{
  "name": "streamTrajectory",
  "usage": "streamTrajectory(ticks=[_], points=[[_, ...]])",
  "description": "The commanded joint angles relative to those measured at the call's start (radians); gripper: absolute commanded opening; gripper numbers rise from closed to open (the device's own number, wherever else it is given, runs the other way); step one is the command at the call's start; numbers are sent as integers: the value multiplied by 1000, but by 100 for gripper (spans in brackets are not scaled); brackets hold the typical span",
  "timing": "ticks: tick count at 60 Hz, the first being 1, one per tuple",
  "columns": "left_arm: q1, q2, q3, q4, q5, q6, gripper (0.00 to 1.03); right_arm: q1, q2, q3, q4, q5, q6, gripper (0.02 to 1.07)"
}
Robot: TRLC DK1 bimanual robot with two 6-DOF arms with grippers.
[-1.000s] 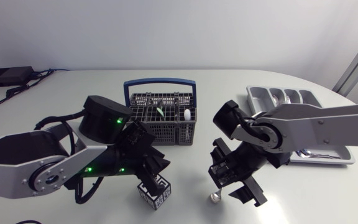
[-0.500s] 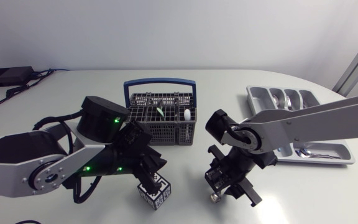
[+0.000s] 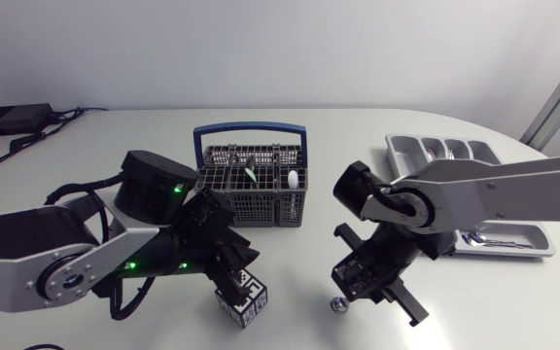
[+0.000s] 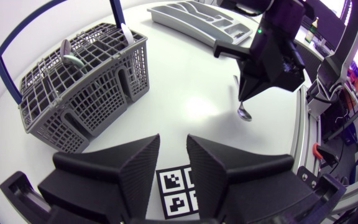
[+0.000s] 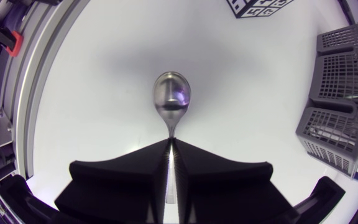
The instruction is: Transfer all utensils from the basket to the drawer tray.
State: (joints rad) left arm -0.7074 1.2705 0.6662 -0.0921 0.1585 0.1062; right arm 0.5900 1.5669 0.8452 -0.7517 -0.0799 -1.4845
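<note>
Head view, starting at the left: the left arm sits over the near tabletop (image 3: 86, 136), its pincer (image 3: 233, 277) right above a black-and-white marker cube (image 3: 242, 297). The left wrist view shows that pincer's fingers a little apart, holding nothing, with the cube just beyond their tips.

Moving to the middle, the grey basket (image 3: 261, 209) with its blue handle stands at the far side. It isn't emptied yet! A white-tipped utensil (image 3: 292, 179) and a green one (image 3: 250, 174) poke up from its compartments. Whether more hide inside, I cannot tell.

Now right of centre, the right pincer (image 5: 171, 144) is clamped on the handle of a metal spoon (image 5: 172, 99), bowl pointing left along the tabletop between cube and tray. Touching the surface or just above it? Can't say.

Far right lies the drawer tray (image 3: 513, 250), well apart from the spoon, with some silverware already showing in its compartments.

My read: partway through. This spoon needs carrying to the tray, and at least two pieces in the basket wait their turn.
</note>
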Motion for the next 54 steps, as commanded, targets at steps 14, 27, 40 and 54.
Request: streamTrajectory(ticks=[14, 27, 40, 54], points=[[-4, -33, -19, -15, -8, 0, 33, -137, -174, 63, -138, -32, 7, 7], [-6, -51, -17, -23, -13, -2, 33, -400, -219, 72, -164, -75, -115, 7], [-7, -51, -17, -23, -14, -2, 33, -734, -134, 124, -156, -126, -295, 7], [-7, -48, -14, -21, -16, -2, 33, -966, 45, 238, -124, -146, -402, 7]])
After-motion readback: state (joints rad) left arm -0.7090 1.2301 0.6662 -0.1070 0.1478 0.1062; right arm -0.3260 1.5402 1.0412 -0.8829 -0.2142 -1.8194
